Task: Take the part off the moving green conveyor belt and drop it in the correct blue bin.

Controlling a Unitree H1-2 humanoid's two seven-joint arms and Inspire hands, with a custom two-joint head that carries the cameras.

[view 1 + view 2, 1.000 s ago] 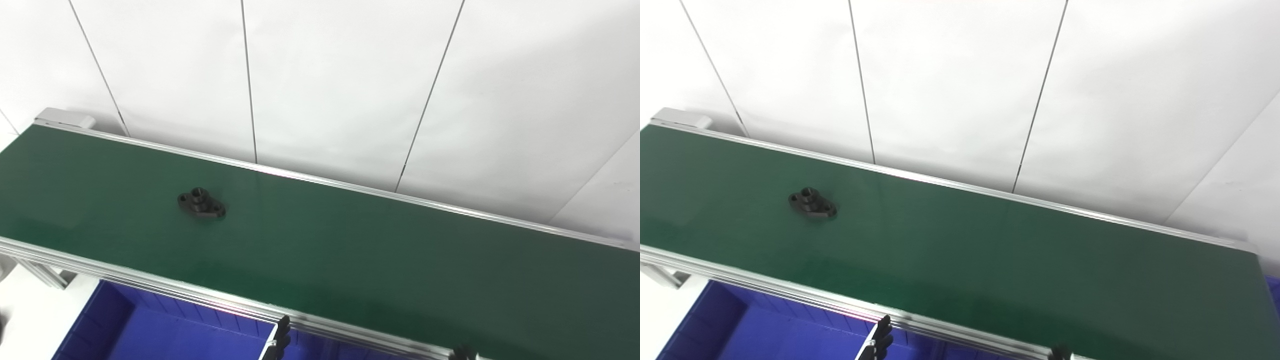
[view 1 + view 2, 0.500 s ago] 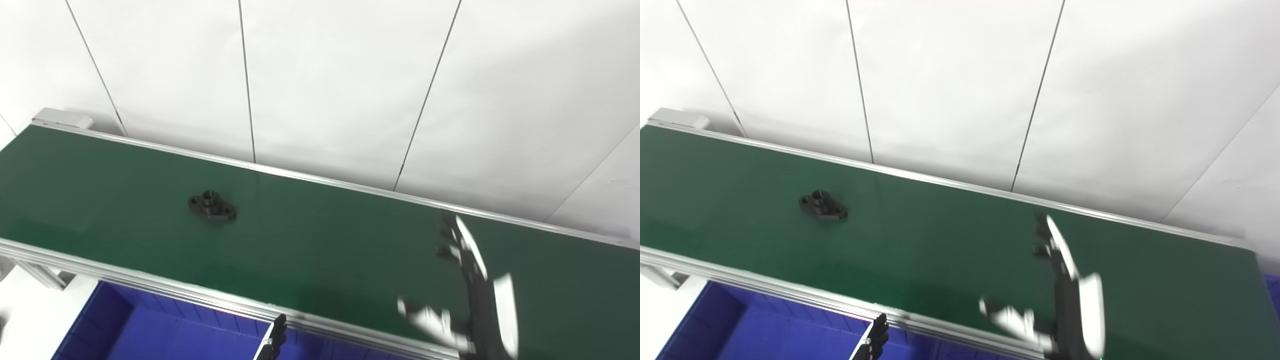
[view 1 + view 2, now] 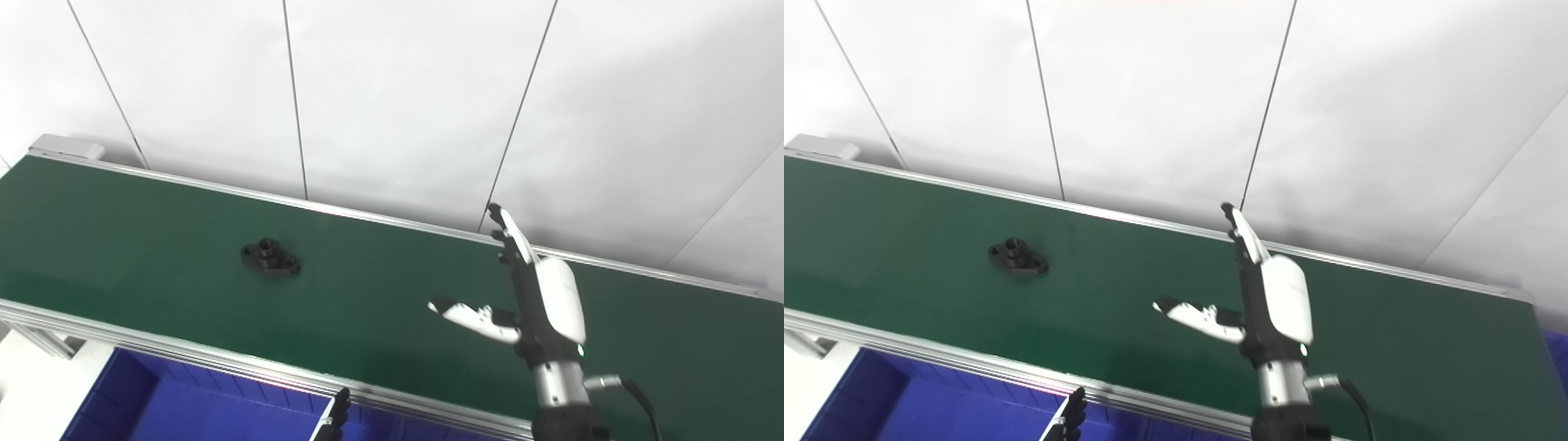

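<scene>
One black part [image 3: 270, 257] is seen lying flat on the green conveyor belt [image 3: 153, 245], well apart from the right hand [image 3: 533, 294], which is raised above the belt, released, fingers spread, holding nothing.

Right hand [image 3: 547, 300]: in view, raised, arm entering from bottom edge at right side of pic. White shell on back of hand, black frame underneath. Fingers [image 3: 507, 234] straight, held together, pointing up and slightly left, seen edge-on. Thumb [image 3: 471, 313] splayed out to the left, well apart from fingers, white w/ dark tip. Hand spread, nothing in it, touching nothing. Wrist [image 3: 1281, 383]: silver cylindrical section below the palm, small green light at base of hand shell; black cable loops off wrist to the right. Forearm below wrist dark, cropped by frame. Left hand: only partly in view, at bottom edge, left of centre.
</scene>
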